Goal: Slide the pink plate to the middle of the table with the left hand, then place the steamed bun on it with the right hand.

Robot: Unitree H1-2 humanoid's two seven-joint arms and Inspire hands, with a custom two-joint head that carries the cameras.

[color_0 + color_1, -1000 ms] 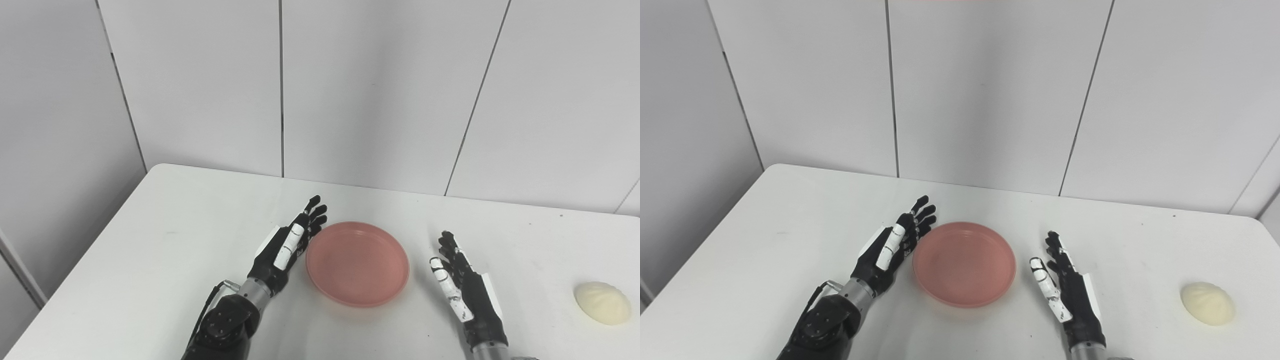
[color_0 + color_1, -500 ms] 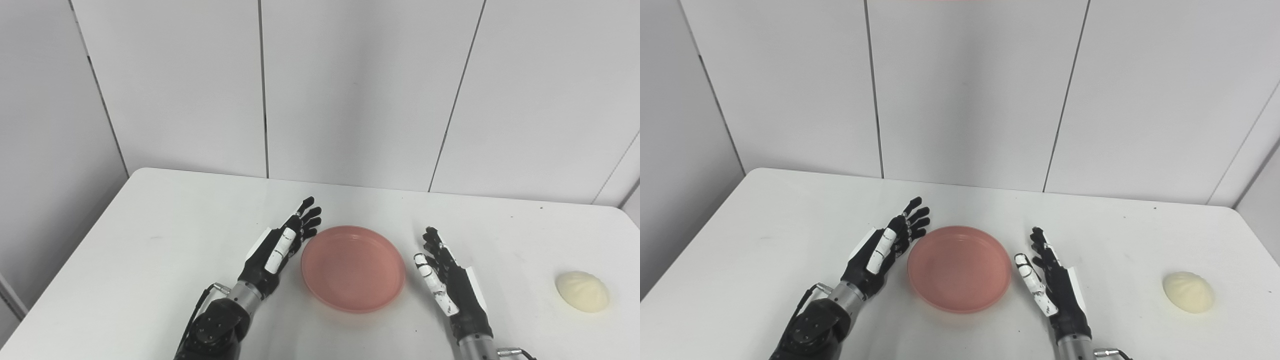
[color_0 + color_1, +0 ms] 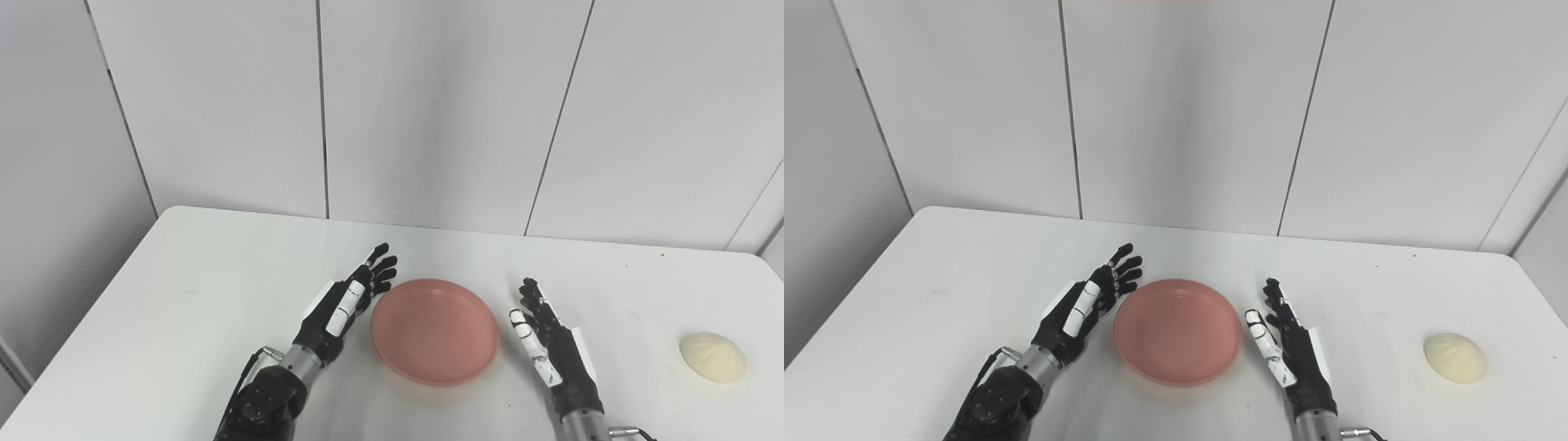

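Pink plate mid-surface, flanked by both hands.
Left hand and right hand: fingers apart, empty; steamed bun near right edge.

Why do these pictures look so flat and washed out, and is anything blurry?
Left eye view: soft, even light, only a faint shadow under the pink plate, a mild sheen on the white table. Right eye view: the steamed bun and both hands, left and right, look sharp; no motion blur.
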